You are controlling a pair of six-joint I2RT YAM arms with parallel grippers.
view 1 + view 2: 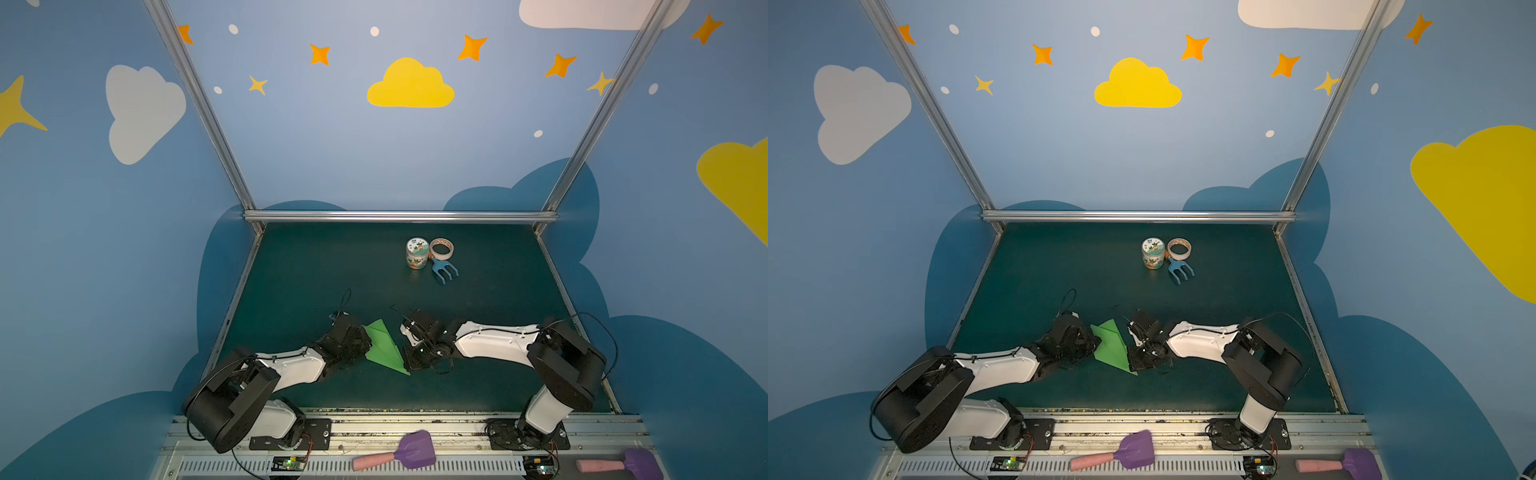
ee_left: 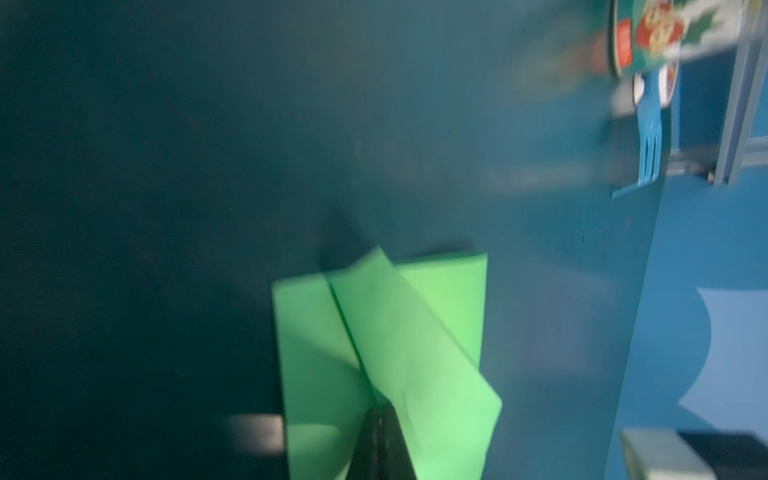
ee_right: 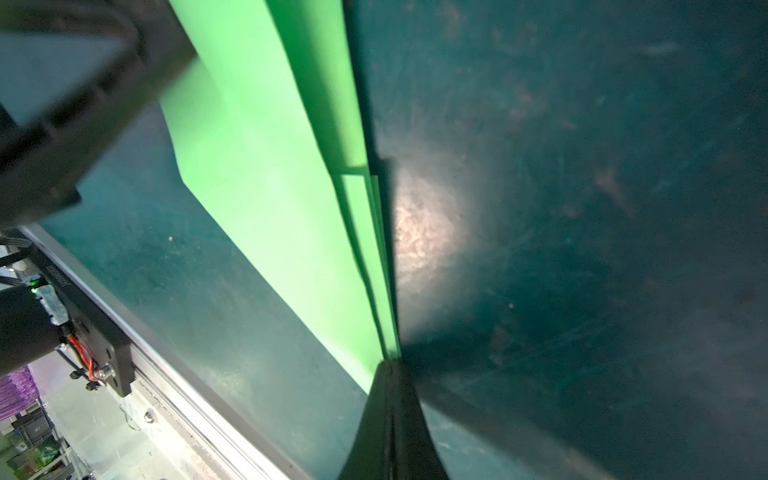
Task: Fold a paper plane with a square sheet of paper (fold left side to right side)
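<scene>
**Clerk:** Item, bottom edge of a top view: purple scoop [image 1: 415, 453], pink handle, on the rail short of the worktop [image 1: 311, 266]. A second like it sits at lower right. Neither is needed.

**Checker:** Lower middle?

**Clerk:** Paper plane [image 1: 384, 347], bright green, lying on the worktop between both arms, nose toward lower right. Left gripper [image 2: 379, 415]: pressed together, tips at the centre crease. Right gripper [image 3: 390, 368]: pressed together, tips at the layered edge. Whether paper is caught in either, cannot tell.

**Checker:** Handling note?

**Clerk:** My judgement: anchor one end and run the other low and slowly along the crease. Thin paper likely buckles or skids if both pull.

**Checker:** Farther back?

**Clerk:** Printed jar [image 1: 417, 253], tape roll [image 1: 441, 248], blue fork [image 1: 444, 270]: clustered above centre, well apart from the plane.
</scene>
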